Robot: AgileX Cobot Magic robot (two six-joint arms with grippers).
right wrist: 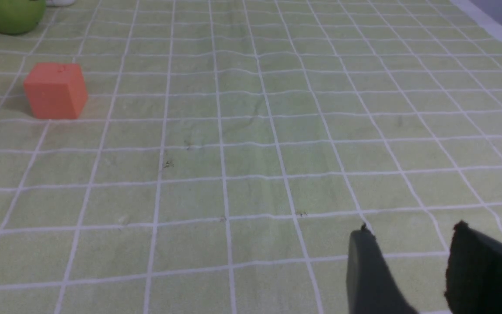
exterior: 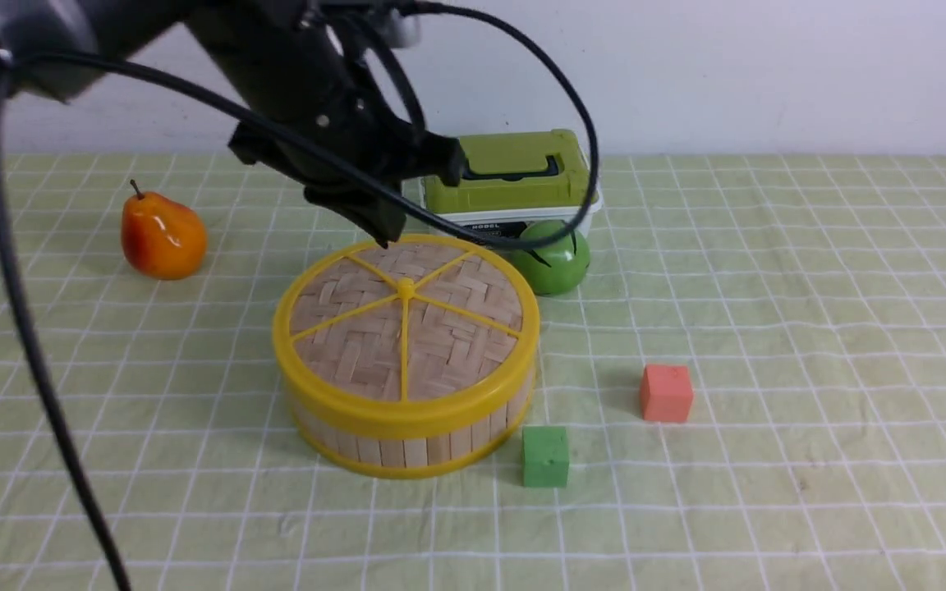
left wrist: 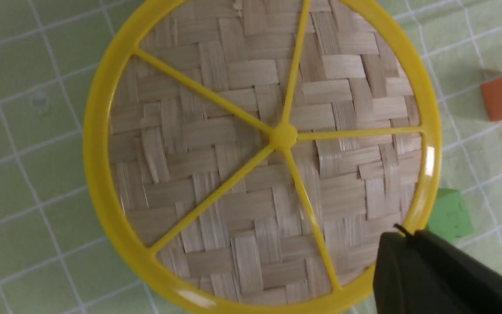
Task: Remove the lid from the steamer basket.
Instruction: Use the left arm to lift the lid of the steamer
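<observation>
The lid (exterior: 404,328), a woven bamboo disc with a yellow rim, spokes and centre knob, lies on the steamer basket (exterior: 407,447) in the middle of the table. It fills the left wrist view, where the lid (left wrist: 233,152) is seen from above. My left gripper (exterior: 381,238) hangs at the lid's far rim, its dark fingers pressed together with nothing between them. Its tip (left wrist: 408,235) overlaps the yellow rim. My right gripper (right wrist: 412,233) shows only in its own wrist view, open over bare cloth.
An orange pear (exterior: 161,236) lies at the far left. A white box with a green lid (exterior: 510,176) and a green apple (exterior: 557,258) stand just behind the basket. A green cube (exterior: 544,456) sits just off the basket's front right; an orange cube (exterior: 666,392) sits further right.
</observation>
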